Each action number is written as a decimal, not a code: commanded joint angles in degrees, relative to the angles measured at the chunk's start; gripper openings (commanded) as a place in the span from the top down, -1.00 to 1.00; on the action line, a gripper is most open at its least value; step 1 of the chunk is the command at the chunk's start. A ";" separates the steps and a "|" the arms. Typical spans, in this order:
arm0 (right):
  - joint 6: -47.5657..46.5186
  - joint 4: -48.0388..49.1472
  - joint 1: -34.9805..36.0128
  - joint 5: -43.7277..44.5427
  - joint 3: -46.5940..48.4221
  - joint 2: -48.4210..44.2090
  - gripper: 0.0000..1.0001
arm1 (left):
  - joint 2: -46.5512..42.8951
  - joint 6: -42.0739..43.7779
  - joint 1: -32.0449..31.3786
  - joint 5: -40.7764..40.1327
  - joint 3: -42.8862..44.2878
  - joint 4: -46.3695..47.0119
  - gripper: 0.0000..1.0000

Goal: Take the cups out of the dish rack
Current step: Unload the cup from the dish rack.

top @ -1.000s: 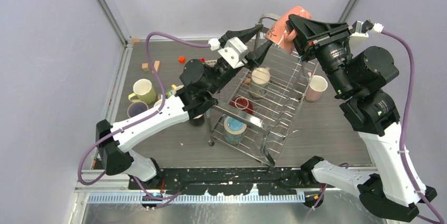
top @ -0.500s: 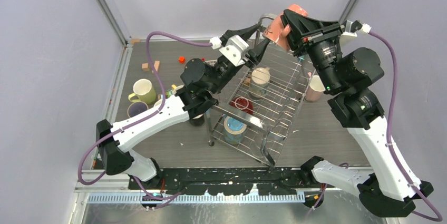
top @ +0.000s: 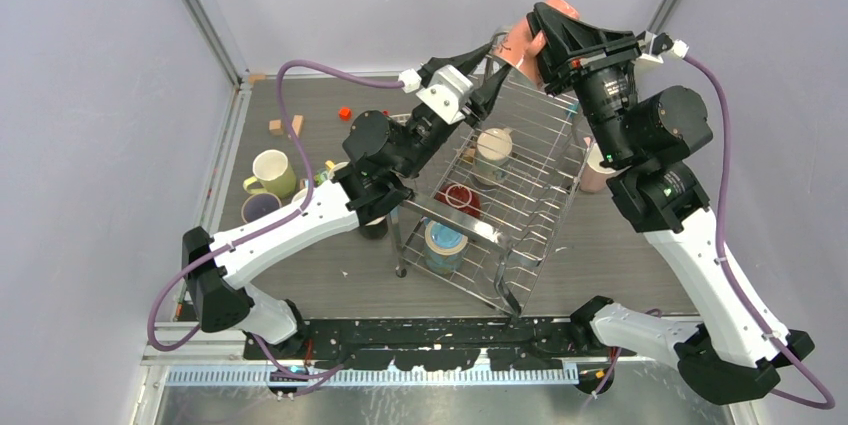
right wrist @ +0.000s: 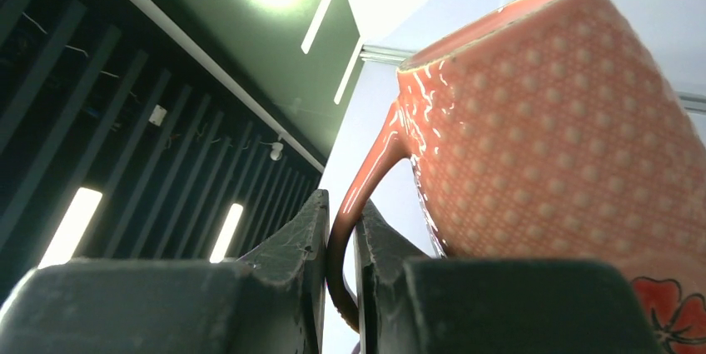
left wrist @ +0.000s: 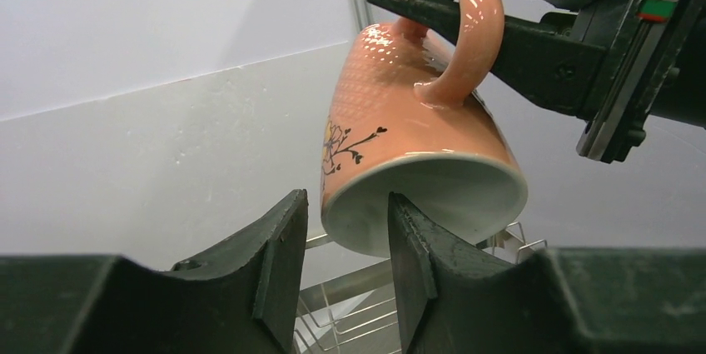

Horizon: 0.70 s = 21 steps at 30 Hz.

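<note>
R gripper [right wrist: 341,221] is pressed tight on the handle of a salmon mug [left wrist: 400,112], holding it up in the air over the far end of the dish rack [top: 545,110], mouth tipped down twd the L arm. L gripper [left wrist: 345,246] is part-spread w/ the mug's rim sitting between its fingers; a sliver of gap shows on the outer side, so no clamp yet. Mug has dotted texture + a small flower print.

Rack sits mid-surface [top: 620,245]. Inside it: cream mug [top: 493,145] at the far part, dark red mug [top: 461,197] in the middle, blue/tan banded mug [top: 444,242] nearest. Left of rack on the surface: yellow mug [top: 272,172] and purple mug [top: 260,207], side by side. Pale pink mug [top: 597,167] stands just right of rack, partly hidden by R arm. Red block [top: 344,113] and wood blocks [top: 285,126] lie far left.
</note>
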 commanded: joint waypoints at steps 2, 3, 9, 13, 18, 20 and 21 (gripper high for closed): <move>2.75 9.46 0.68 -0.77 0.98 -0.68 0.98 | -0.35 1.76 -0.11 -2.51 1.38 2.67 0.19; 2.99 9.64 0.79 -0.77 0.63 -0.75 0.98 | -0.20 1.85 -0.15 -2.77 1.64 2.71 0.20; 3.73 10.03 1.23 -1.27 0.05 -0.64 0.98 | 1.01 1.36 -0.18 -2.12 3.76 2.54 0.22; 3.85 9.80 1.40 -1.39 0.02 -0.63 0.98 | 1.67 0.68 -0.10 -1.32 4.55 2.56 0.26; 3.87 9.88 1.47 -1.43 0.17 -0.62 0.98 | 2.09 0.67 -0.19 -1.00 5.29 2.07 0.45; 3.87 9.88 1.50 -1.52 0.22 -0.62 0.98 | 2.21 0.64 -0.17 -0.93 5.51 2.02 0.52; 3.89 9.88 1.58 -1.55 0.18 -0.57 0.98 | 2.24 0.63 -0.13 -0.91 5.65 1.90 0.59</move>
